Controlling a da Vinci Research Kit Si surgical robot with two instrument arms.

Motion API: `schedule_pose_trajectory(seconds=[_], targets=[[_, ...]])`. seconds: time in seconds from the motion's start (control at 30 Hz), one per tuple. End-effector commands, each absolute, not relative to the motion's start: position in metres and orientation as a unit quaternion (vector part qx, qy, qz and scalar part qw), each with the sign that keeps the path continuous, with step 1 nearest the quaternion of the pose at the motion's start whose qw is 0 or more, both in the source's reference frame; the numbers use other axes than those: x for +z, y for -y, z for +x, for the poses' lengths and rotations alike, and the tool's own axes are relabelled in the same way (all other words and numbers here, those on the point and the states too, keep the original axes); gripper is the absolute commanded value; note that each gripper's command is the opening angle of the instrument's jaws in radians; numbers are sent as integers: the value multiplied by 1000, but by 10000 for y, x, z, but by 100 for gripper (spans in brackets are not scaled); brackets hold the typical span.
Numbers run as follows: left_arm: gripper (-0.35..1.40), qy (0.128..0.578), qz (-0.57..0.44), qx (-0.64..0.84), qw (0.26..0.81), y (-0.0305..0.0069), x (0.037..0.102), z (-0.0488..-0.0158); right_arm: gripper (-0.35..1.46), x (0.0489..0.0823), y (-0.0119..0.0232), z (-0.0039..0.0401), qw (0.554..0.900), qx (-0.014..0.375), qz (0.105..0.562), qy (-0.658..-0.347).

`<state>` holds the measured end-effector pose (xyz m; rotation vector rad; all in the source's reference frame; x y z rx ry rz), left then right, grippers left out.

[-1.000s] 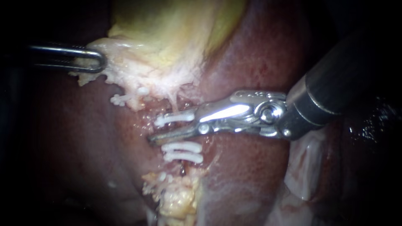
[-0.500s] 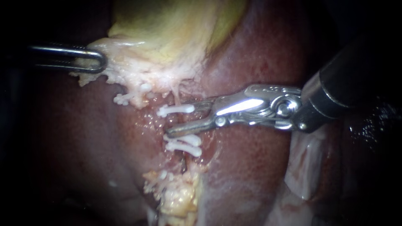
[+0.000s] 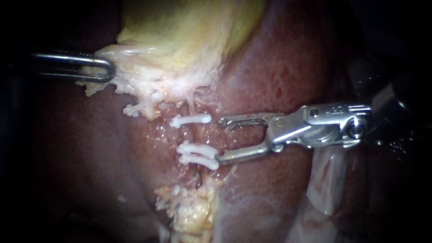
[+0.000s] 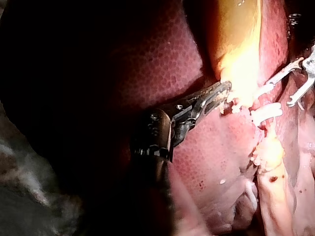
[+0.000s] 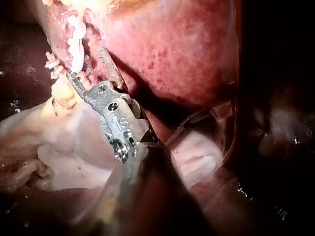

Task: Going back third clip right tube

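Observation:
On the right tube (image 3: 194,135) sit three white clips: one above (image 3: 190,119) and two close together below (image 3: 198,155). My right instrument (image 3: 221,139) lies just right of the tube, its jaws open and empty, the lower tip next to the lower clips' ends. At the upper left, my left instrument (image 3: 96,67) is shut on the pale edge of the gallbladder (image 3: 180,40). The left wrist view shows its jaws (image 4: 224,93) gripping that pale tissue. In the right wrist view the open jaws (image 5: 84,61) stand beside the clipped tissue.
Another white clip (image 3: 135,109) sits on the tissue left of the tube. Red liver (image 3: 270,67) surrounds the field. Yellowish fatty tissue (image 3: 189,216) lies below the clips, and pale tissue (image 3: 328,175) lies under my right instrument's shaft.
My right instrument has drawn back to the right, away from the tube, and its jaws now gape wide and empty. The upper clip stays on the tube. The left instrument holds still.

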<state>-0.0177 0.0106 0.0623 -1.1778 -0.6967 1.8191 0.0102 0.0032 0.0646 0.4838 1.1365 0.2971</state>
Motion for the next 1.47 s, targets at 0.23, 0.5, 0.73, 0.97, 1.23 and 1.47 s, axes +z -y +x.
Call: schedule_pose_trajectory(seconds=[0.23, 0.5, 0.73, 0.97, 1.23, 1.47], targets=[[-35, 277, -470, 726, 419, -105, 624, -177, 50, 628, -42, 78, 805, 125, 221, -536], [-35, 276, -470, 726, 419, -106, 627, -181, 50, 619, -50, 61, 807, 124, 216, -536], [-35, 270, -470, 727, 421, -101, 642, -193, 50, 618, -49, 58, 807, 120, 215, -537], [-35, 273, -468, 733, 413, -90, 667, -212, 50, 617, -49, 57, 807, 120, 215, -537], [-35, 276, -468, 735, 406, -88, 677, -223, 50, 616, -47, 57, 807, 120, 215, -537], [-35, 278, -469, 735, 403, -88, 676, -223, 50, 614, -46, 58, 807, 120, 215, -537]])
